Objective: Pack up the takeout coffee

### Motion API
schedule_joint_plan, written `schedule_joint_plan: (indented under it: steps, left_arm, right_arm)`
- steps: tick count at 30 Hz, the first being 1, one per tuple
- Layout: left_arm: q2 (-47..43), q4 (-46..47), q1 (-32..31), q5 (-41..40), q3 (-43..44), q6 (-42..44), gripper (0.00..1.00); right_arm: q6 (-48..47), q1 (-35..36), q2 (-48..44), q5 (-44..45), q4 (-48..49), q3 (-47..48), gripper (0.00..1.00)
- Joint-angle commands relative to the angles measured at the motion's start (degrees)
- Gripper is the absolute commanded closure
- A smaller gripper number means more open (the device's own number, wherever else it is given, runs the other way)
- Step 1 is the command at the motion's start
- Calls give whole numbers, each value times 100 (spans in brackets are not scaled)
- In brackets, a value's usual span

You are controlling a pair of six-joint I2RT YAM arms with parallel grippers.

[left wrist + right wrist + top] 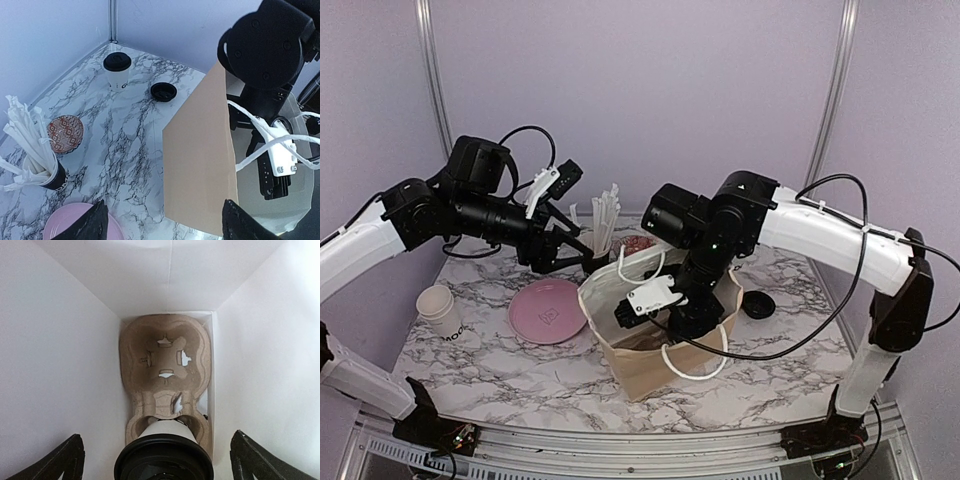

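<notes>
Finds the takeout coffee [163, 462] inside the paper bag [60, 365], right beneath the right claw [159, 460]. Stands upright: lid at the top, base at the bottom, long axis running straight down into the bag. Rests with the base in the near pocket of the 2-pocket pulp carrier [165, 355] lying on the bag's floor. Looks like a white paper cup narrowing toward the base, capped with a round black plastic lid with a raised rim; side mostly hidden from this steep angle. Spreads the 2 fingers [65, 462] of the right claw wide on either side of the lid, clear of it, with no grip on anything.

Just left of the bag, above the counter [125, 150] and near the far edge of a pink plate [61, 231]: the left claw [164, 222], fingers likewise far apart, nothing between them. Level with the plate, at the counter's left side: a lidless white cup [440, 310] with black lettering. Farther back: a black cup of white straws [47, 175], then a round red-patterned disc [65, 134]. Just right of the bag: a loose black lid [163, 92]. Farthest, in the back corner: a second lidded white cup [117, 70].
</notes>
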Motion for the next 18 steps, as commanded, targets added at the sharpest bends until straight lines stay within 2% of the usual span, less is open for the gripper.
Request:
schedule_joint_plan:
  steps: [1,7,13,16,18]
  left_arm:
    - [276,-139,-575,-355,228,-71,21]
    - [990,-146,-1045,-822,535,67,21]
    - [1447,-238,-1081,-987,781,52,32]
    - [1464,-254,-1077,-926,840,9,35]
    - [1470,-263,-1077,-934,907,-10,42]
  right_arm:
    - [-64,27,-178,-72,-56,246,1]
    - [-86,-17,-226,-301,-51,177,5]
    - [-192,-39,-352,-285,-53,-67,10]
    - [-288,-44,-490,-374,-58,109,10]
    - [-361,-44,-559,-348,-51,364,9]
